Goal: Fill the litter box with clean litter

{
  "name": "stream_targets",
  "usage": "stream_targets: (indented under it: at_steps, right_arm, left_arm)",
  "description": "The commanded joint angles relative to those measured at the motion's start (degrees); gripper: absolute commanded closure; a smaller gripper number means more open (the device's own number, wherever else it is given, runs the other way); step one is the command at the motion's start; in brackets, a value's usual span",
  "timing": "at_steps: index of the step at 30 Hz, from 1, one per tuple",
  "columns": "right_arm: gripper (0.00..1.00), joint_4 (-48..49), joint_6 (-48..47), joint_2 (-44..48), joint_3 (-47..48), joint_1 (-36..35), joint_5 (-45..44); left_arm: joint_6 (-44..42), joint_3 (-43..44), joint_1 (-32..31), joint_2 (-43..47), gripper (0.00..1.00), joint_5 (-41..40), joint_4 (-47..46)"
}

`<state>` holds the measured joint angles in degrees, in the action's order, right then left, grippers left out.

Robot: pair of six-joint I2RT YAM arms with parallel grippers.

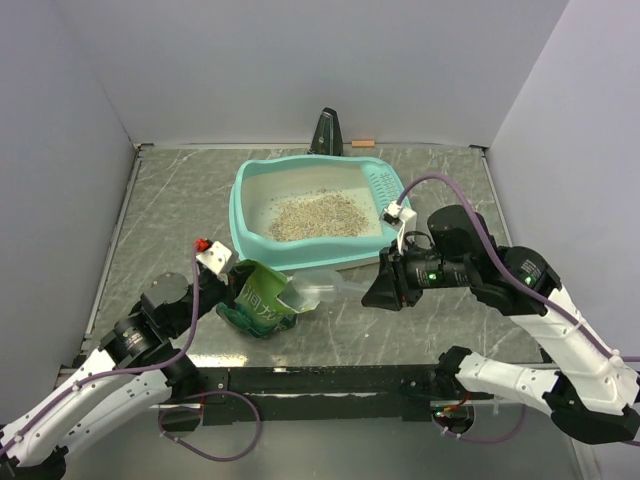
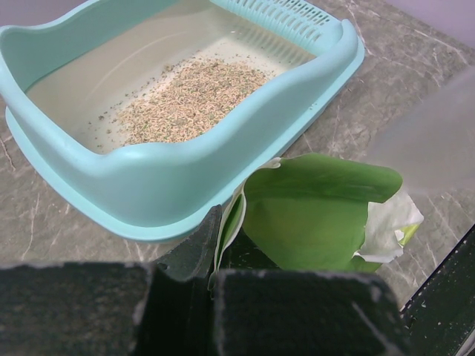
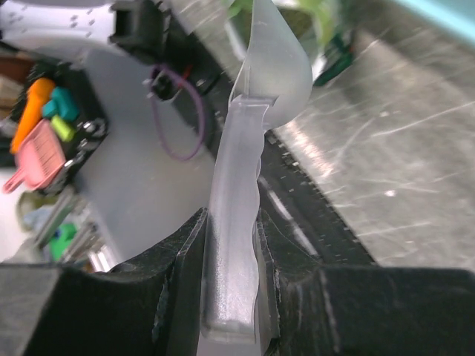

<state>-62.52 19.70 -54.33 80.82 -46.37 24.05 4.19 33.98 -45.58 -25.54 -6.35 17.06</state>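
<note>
Two grips: left hand [image 2: 214,278] pinches the green bag [image 1: 258,302], lettering unreadable; right hand [image 3: 231,259] clasps a translucent scoop [image 3: 239,163] by its handle.

Stock as I count it from my station:
- litter box [image 1: 238,215]: one
- heap of litter [image 1: 318,216]: one
- green bag [image 1: 258,300]: one
- clear scoop [image 1: 318,290]: one
- grippers: two, the left gripper [image 2: 213,278] and the right gripper [image 3: 230,245]
- dark upright object [image 1: 326,133] at the far edge: one
- small orange piece [image 1: 362,143]: one
</note>
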Motion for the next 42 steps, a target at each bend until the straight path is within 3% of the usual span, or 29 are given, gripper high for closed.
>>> stream_targets:
  at_steps: [1, 19, 28, 42]
  right_arm:
    - [1.0, 5.3, 3.1, 0.8, -2.8, -0.3, 7.1]
    - [1.0, 14.0, 3.5, -5.7, -10.1, -0.3, 6.4]
    - [1.0, 19.2, 5.7, -16.1, -9.7, -0.3, 9.8]
    - [1.0, 13.5, 6.4, -32.9, -4.4, -0.3, 9.0]
  left_arm:
    - [1.4, 0.2, -0.2, 0.8, 0.99, -1.2, -1.2]
    - [1.5, 0.2, -0.2, 1.5, 0.99, -0.2, -1.4]
    - [1.6, 0.4, -0.2, 0.3, 0.99, 0.6, -1.3]
    - [2.2, 1.1, -0.2, -1.7, 0.99, 0.6, -0.5]
